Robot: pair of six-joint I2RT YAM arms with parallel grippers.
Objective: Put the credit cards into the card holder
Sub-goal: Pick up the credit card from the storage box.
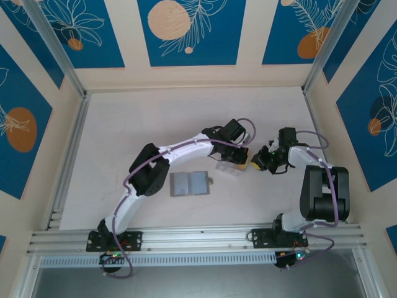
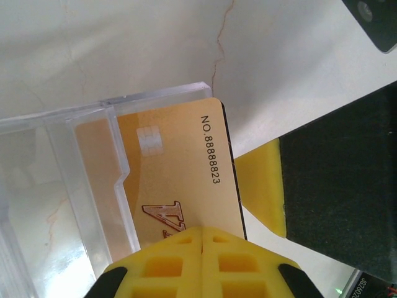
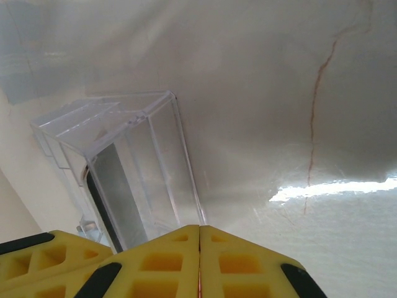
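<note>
**Left fingers (image 2: 162, 268) clamped on the orange card, holder open to the near left**

The left gripper (image 2: 201, 264) is closed on the near short edge of the orange card (image 2: 180, 180). The card's far part sits inside the clear plastic box (image 2: 80, 155), behind its stepped front wall. Its long axis runs straight away from the fingertips. It is glossy orange-tan, with a chip patch and a number printed along one edge.

The right gripper (image 3: 200, 261) is pressed shut on nothing, just beside the box's end. What looks like a pale grey card (image 3: 118, 192) stands inside the box.

The card holder (image 1: 190, 184) lies open and flat on the table (image 1: 124, 124), near the box and to the near left of the left gripper. Its long axis runs left to right, with two bluish-grey leaves facing up. The left arm is the nearer one. The card likely has to slide out lengthwise before swinging toward the holder.
</note>
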